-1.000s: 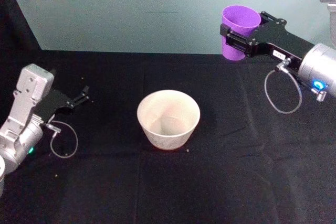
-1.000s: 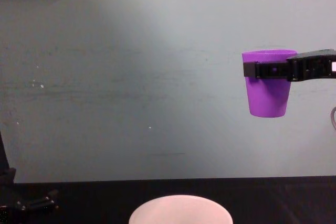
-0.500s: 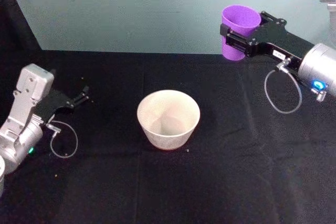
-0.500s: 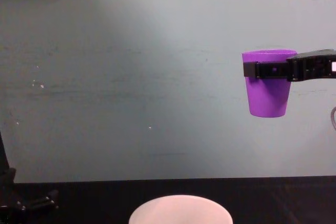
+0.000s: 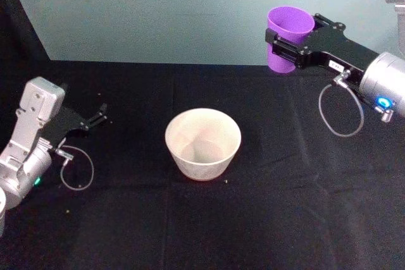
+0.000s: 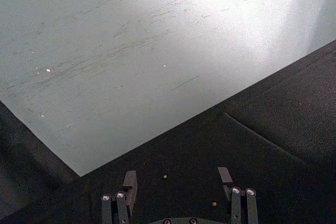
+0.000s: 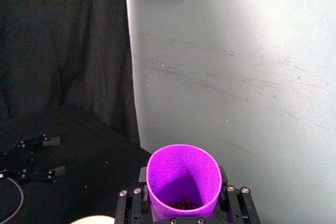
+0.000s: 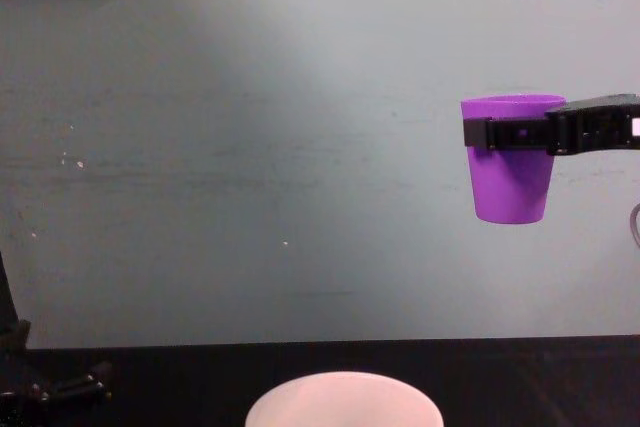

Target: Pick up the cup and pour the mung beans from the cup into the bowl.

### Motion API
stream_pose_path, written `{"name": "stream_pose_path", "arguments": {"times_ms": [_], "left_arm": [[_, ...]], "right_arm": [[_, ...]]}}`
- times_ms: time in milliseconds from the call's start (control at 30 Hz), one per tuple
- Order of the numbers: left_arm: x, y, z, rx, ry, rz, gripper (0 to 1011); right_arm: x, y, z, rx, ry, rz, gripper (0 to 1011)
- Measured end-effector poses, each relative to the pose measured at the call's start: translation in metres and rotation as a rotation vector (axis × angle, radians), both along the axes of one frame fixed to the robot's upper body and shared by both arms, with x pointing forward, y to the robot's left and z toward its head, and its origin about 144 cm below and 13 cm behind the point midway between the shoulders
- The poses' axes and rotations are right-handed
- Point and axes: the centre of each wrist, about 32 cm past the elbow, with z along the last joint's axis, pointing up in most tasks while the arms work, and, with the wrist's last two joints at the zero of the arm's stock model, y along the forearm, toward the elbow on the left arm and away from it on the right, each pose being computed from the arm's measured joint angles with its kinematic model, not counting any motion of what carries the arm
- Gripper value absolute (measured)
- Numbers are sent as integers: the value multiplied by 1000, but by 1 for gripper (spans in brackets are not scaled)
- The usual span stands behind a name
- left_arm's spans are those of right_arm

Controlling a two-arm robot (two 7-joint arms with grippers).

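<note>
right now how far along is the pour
Pickup done: the right gripper holds the cup upright, high above the table. Mung beans sit in its bottom. Remaining: carry it over the bowl, which looks empty, and tilt. Left gripper idles, open, at the left.

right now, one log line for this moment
right gripper: shut on cup, upright, raised right of bowl | beans: in cup | left gripper: open, idle

left gripper [image 6: 177,178]: low over the table, fingers [image 6: 129,180] wide apart | black cloth [image 6: 294,124]: lay under it, two tiny beans [image 6: 165,177] on it | wall [image 6: 131,51]: pale, behind the table
</note>
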Motion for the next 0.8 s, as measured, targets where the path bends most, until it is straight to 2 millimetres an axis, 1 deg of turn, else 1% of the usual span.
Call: {"name": "stream_pose_path", "arguments": {"times_ms": [800], "left_arm": [[0, 0, 0, 0, 0, 0, 1000]], "right_arm": [[0, 0, 0, 0, 0, 0, 729]]}}
